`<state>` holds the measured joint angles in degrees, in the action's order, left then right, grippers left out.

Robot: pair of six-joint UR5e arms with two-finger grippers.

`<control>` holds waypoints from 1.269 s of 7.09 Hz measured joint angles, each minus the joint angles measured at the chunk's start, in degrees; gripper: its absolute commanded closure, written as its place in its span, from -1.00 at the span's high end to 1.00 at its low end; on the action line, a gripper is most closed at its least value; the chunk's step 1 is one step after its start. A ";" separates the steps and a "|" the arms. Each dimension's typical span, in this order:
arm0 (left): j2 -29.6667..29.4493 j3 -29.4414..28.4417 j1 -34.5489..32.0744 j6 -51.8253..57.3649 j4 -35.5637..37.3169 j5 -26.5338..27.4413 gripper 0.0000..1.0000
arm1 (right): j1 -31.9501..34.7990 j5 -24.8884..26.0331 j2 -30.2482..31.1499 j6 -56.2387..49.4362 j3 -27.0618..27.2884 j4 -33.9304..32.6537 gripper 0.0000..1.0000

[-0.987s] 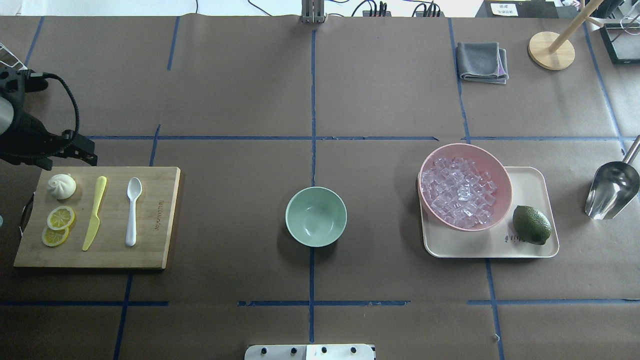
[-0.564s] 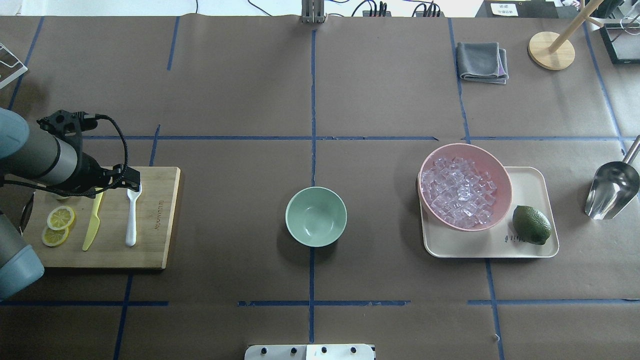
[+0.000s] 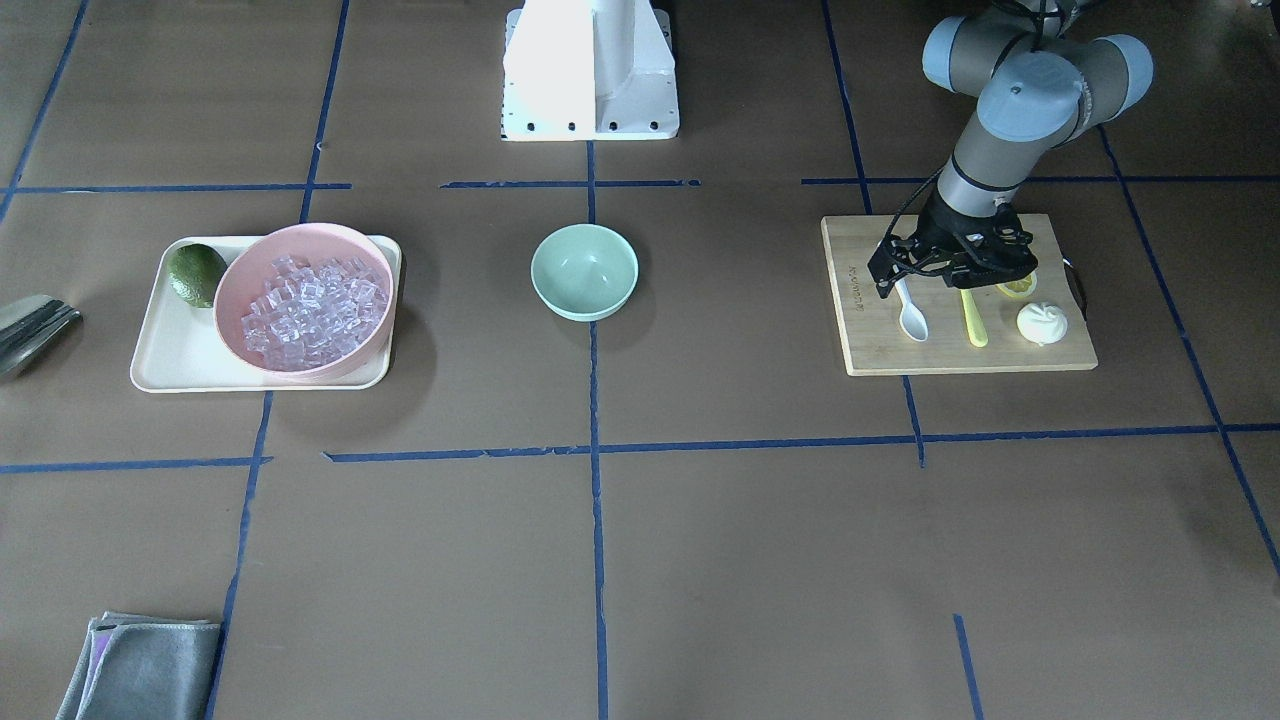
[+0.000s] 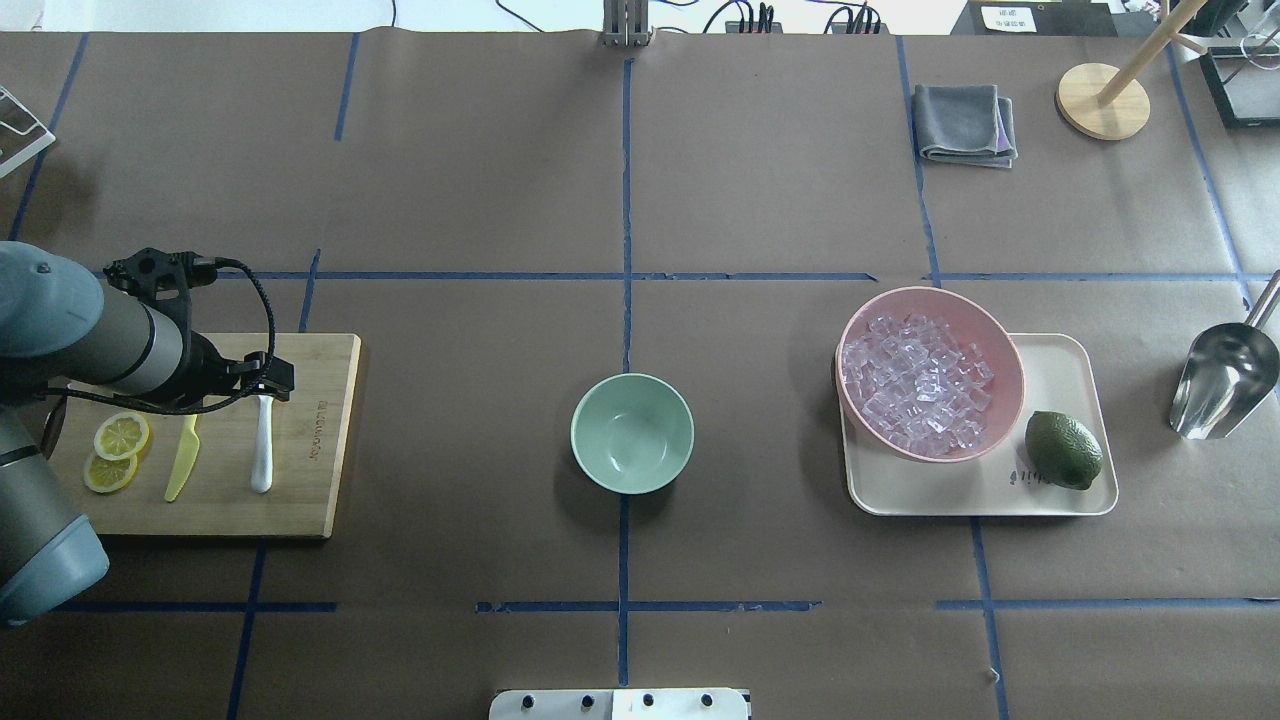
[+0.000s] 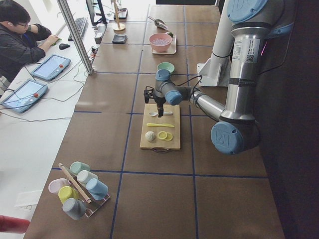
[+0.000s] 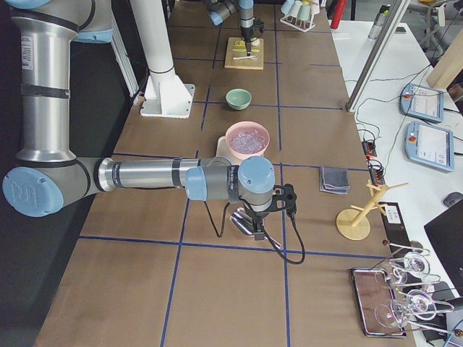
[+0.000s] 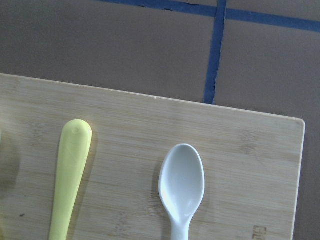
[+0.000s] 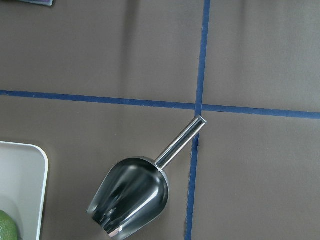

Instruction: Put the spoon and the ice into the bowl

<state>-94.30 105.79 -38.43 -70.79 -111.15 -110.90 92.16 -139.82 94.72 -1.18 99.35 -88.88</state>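
My left claw [image 4: 270,383] is over the cutting board [image 4: 310,470] now. A second ago it hung off the board's far left corner, and in the last half-second it has slid on across, coming to sit right above the scoop end of the spoon [image 4: 263,450]. From overhead that end is hidden under the claw, and only the slim handle shows, pointing back toward me. My wrist camera looks straight down on the oval scoop.

The spoon itself hasn't shifted. It lies flat on the wood beside the yellow-green knife [image 4: 182,465], the two apart. None of my fingers show in the wrist view, but this claw stands wide open.

My forearm now covers the white bun [image 3: 1042,322] from overhead, though the front camera finds it on the board next to the lemon slices [image 4: 120,437].

Everything else sits as before. The green bowl [image 4: 632,440] is empty at mid-table, well apart from the board. The ice [image 4: 918,385] is heaped in the pink bowl [image 4: 1008,345] on the tray [image 4: 1060,360], with the lime [image 4: 1063,450] beside it.

My right claw [image 6: 257,217] hangs over the metal scoop [image 4: 1225,380] past the tray — only the side camera catches it, so I can't tell whether it is spread or closed.
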 measured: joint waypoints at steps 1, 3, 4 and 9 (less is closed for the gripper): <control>-0.24 -1.12 0.48 -0.32 -1.02 0.04 0.87 | -0.03 -0.03 -0.03 0.96 -0.01 0.11 1.00; -0.73 -2.05 0.98 -0.53 -1.66 -0.08 0.51 | -0.05 -0.09 -0.09 1.86 0.15 0.21 1.00; -0.88 -2.08 1.01 -0.56 -1.69 -0.28 0.41 | -0.04 -0.12 -0.19 2.00 0.27 0.20 1.00; -0.78 -1.91 0.99 -0.28 -1.59 -0.63 0.28 | 0.01 -1.65 -0.50 2.76 0.62 -0.04 1.00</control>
<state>-95.07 103.88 -37.44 -71.07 -112.74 -111.53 92.18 -141.47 94.23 1.58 99.97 -88.92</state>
